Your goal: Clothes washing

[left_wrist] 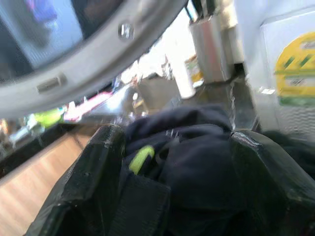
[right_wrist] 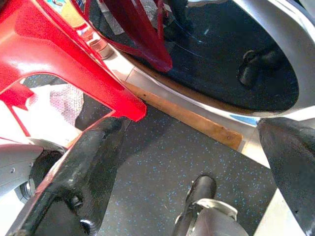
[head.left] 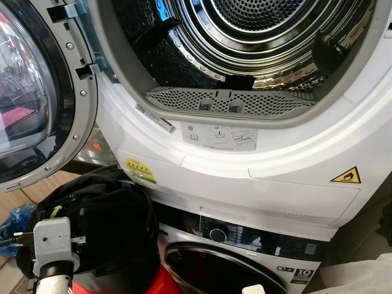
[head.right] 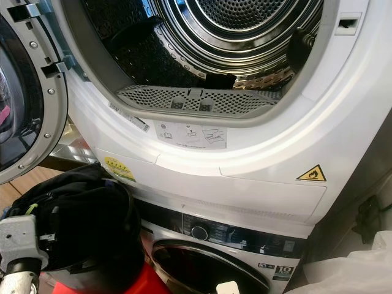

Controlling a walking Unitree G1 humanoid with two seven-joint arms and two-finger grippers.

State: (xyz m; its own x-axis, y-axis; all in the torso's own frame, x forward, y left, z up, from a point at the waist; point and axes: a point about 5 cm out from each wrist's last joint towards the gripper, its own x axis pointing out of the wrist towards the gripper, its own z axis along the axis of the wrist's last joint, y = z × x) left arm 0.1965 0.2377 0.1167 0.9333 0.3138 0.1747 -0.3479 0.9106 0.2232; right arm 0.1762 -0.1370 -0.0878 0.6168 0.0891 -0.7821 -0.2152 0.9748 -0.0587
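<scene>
Drum [head.left: 263, 24] bare inside; left gripper [left_wrist: 172, 162] clamps dark garment [head.left: 104, 226]; right gripper [right_wrist: 197, 162] spread wide.

Lower washer door [head.left: 214, 272] cut off, open dryer door [head.left: 33, 104] cropped, labels [head.left: 220, 136] unreadable

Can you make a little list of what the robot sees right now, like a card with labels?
place: in front of two stacked laundry machines
top machine: door swung open, drum looks empty
bottom machine: door shut
left gripper: shut on dark clothes, held below the open drum
right gripper: open, down near the floor
red item: red plastic frame
</scene>
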